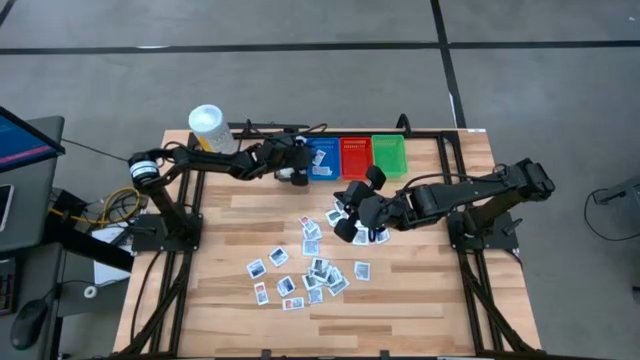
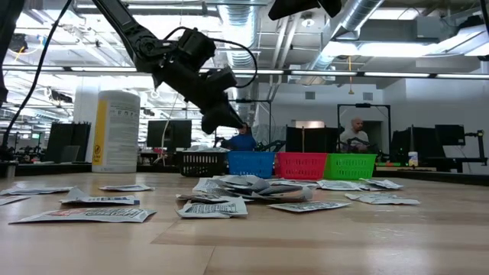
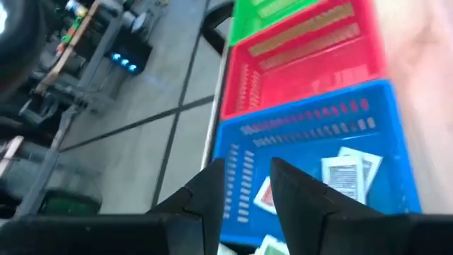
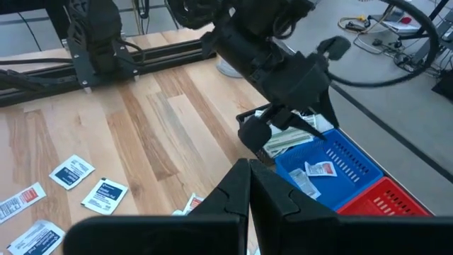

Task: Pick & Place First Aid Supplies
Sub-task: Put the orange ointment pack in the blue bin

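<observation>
Many small white and pale blue packets [image 1: 310, 275] lie flat and scattered on the wooden table, also seen low in the low view [image 2: 229, 195]. My left gripper [image 3: 248, 185] hangs open above the blue bin [image 3: 318, 134], raised off the table [image 2: 221, 118]; nothing shows between its fingers. A few packets [image 3: 350, 173] lie inside that bin. My right gripper [image 4: 249, 177] is shut and hovers over the far right part of the scatter [image 1: 348, 228]. No packet shows between its fingers.
The blue bin [image 1: 322, 157], red bin [image 1: 355, 155] and green bin [image 1: 389, 152] stand in a row at the far edge. A black bin holding packets [image 4: 287, 138] sits beside the blue one. A white tub with a yellow label [image 1: 207, 125] stands at the far left. People sit beyond the table [image 2: 353, 131].
</observation>
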